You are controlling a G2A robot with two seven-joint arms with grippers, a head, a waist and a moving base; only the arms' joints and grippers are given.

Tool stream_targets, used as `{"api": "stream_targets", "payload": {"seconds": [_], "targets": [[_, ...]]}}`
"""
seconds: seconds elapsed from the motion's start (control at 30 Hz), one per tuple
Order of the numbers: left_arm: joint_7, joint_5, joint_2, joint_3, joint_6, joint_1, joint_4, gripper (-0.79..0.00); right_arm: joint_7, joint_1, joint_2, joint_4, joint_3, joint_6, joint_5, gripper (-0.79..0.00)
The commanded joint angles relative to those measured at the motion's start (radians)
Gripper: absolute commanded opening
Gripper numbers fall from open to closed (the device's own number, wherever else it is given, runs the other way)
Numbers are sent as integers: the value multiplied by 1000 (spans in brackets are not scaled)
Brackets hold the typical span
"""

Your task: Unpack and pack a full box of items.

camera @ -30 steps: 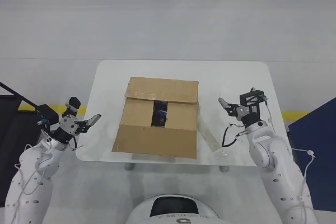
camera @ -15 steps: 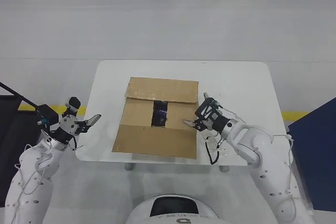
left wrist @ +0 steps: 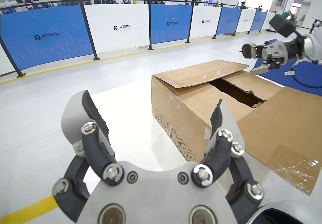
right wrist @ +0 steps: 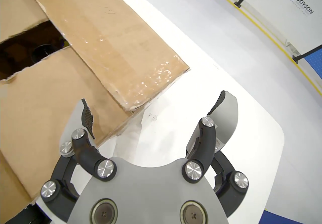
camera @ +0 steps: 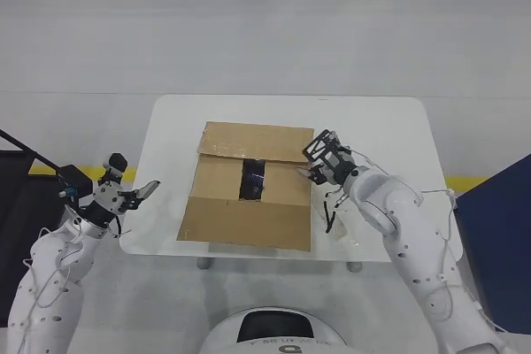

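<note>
From above, the box sits mid-tabletop, its near outer flap splayed flat, the far one folded in over the top and the inner pair nearly meeting, leaving a dark slot where the contents show. The right gripper hangs at the box's right edge by the far flap's corner, probably to pull a flap aside and widen the opening. The left gripper sits off the tabletop's left edge, well apart from the box, apparently keeping out of the way.

In the left wrist view, the left gripper has its fingers spread, holding nothing, and faces the box side-on. Beyond the box, the right gripper hovers just above the top, fingers parted.

In the right wrist view, the right gripper is released and empty, with one finger over the cardboard and the other over bare tabletop, straddling the box edge. A dark item shows through the slot, so unpacking looks barely begun.
</note>
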Motion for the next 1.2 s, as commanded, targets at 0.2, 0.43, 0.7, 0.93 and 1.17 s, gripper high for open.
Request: {"api": "stream_targets", "payload": {"seconds": [0.2, 0.43, 0.7, 0.93, 1.17], "targets": [[0, 0, 0, 0, 0, 0, 0, 0, 71, 66, -9, 58, -59, -10, -65, 0], [0, 0, 0, 0, 0, 0, 0, 0, 39, 104, -19, 58, -62, 73, -73, 0], [0, 0, 0, 0, 0, 0, 0, 0, 19, 161, -41, 65, -73, 269, -92, 0], [0, 0, 0, 0, 0, 0, 0, 0, 162, 427, -93, 243, -115, 328, 191, 0], [0, 0, 0, 0, 0, 0, 0, 0, 398, 727, -160, 654, -237, 339, 386, 0]]}}
